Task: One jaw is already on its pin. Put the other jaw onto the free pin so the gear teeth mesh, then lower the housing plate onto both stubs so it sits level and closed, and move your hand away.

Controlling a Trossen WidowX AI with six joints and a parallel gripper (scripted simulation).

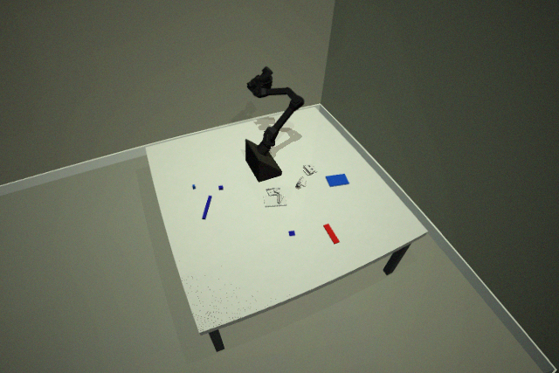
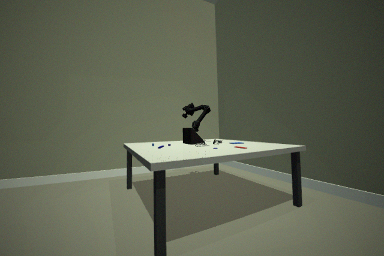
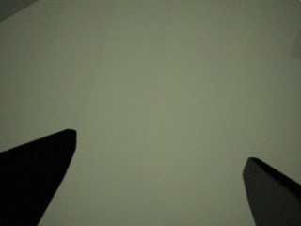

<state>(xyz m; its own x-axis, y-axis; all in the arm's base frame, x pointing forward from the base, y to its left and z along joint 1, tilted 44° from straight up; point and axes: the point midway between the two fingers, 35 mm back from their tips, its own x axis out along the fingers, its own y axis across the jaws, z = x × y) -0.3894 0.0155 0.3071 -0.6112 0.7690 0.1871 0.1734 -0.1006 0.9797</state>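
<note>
A white base (image 1: 269, 203) (image 2: 202, 145) lies on the white table in front of the arm's stand, with a thin angled white part on it. Two small white parts lie to its right: one part (image 1: 300, 183) nearer the base, the other part (image 1: 309, 169) farther back. White on white, I cannot tell surely which is the loose jaw and which the housing plate, nor make out pins, stubs or teeth. My gripper (image 3: 162, 153) is open and empty, raised high above the table's back area, away from these parts. In the wrist view only wall shows between the fingers.
A blue plate (image 1: 337, 180) (image 2: 236, 142) and a red bar (image 1: 331, 233) (image 2: 240, 147) lie at the right. A dark blue bar (image 1: 206, 207) (image 2: 160, 147) lies at the left. Small blue blocks (image 1: 220, 187) (image 1: 291, 233) (image 1: 194, 187) lie about. The stand (image 1: 264, 168) is behind the base.
</note>
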